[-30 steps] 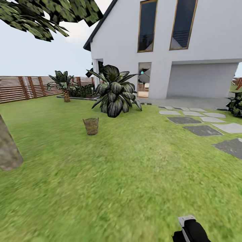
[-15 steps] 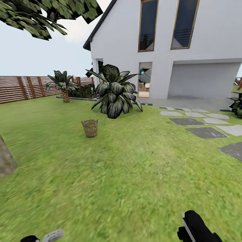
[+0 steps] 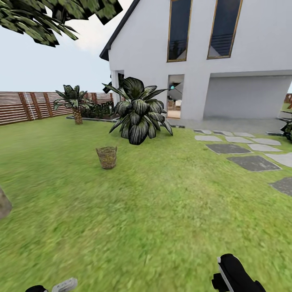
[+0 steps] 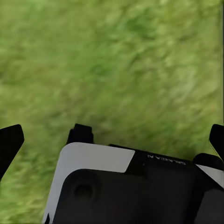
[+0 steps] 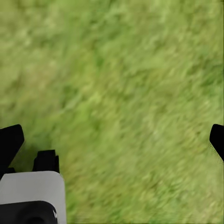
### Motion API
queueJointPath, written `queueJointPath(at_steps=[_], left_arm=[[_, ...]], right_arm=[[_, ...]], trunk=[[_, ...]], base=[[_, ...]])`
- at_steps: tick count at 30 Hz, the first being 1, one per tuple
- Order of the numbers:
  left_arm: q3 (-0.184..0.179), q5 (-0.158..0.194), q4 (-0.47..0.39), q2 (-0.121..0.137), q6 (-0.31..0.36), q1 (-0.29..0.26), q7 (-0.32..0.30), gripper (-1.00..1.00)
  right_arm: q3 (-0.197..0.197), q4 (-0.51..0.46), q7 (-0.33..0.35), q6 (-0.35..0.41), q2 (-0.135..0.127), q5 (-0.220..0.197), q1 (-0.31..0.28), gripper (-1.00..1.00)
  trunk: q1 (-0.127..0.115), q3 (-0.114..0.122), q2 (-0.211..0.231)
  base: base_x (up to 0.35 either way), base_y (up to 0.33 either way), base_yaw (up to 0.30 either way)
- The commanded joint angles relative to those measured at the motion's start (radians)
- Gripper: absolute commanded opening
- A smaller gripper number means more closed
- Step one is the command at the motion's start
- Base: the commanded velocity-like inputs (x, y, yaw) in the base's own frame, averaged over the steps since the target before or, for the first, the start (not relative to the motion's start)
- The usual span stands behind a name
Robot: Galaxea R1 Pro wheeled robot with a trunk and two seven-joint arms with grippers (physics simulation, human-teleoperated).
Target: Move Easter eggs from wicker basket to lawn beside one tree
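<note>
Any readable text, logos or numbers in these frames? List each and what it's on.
"GALAXEA": white lettering on the black arm housing in the left wrist view, seen upside down and blurred, so the reading is likely but not certain.
No other text: none on the house, fence, basket or the arm in the head view.

This is the garden of a home, rendered in a simulator. A wide green lawn (image 3: 162,211) runs up to a white house (image 3: 251,48) with 2 tall dark windows, an open doorway and a recessed garage bay. A brown horizontal-slat fence (image 3: 24,106) closes the far side. Grey stepping stones (image 3: 251,162) cross the grass, and a large dark-leaved plant (image 3: 139,110) grows near the house.
</note>
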Motion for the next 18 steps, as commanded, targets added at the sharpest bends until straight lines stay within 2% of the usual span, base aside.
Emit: queueJointPath(at_steps=[1,5,18], left_arm=[[0.0,0.004,-0.001,-0.001,0.004,-0.001,0.003,1.0],[0.0,0.004,0.003,-0.001,0.002,-0.001,0.003,1.0],[-0.003,0.004,0.004,-0.004,0.0,-0.001,0.003,1.0]], right_arm=[[0.0,-0.001,-0.001,0.003,0.0,0.001,-0.001,1.0],[0.0,-0.001,-0.002,0.001,0.0,0.002,-0.001,1.0],[-0.005,-0.001,-0.003,0.002,-0.001,0.003,-0.001,1.0]], trunk=[[0.001,-0.001,-0.001],[0.001,-0.001,-0.001],[0.001,-0.001,-0.001]], base=[[0.341,0.0,0.0],[0.341,0.0,0.092],[0.341,0.0,0.249]])
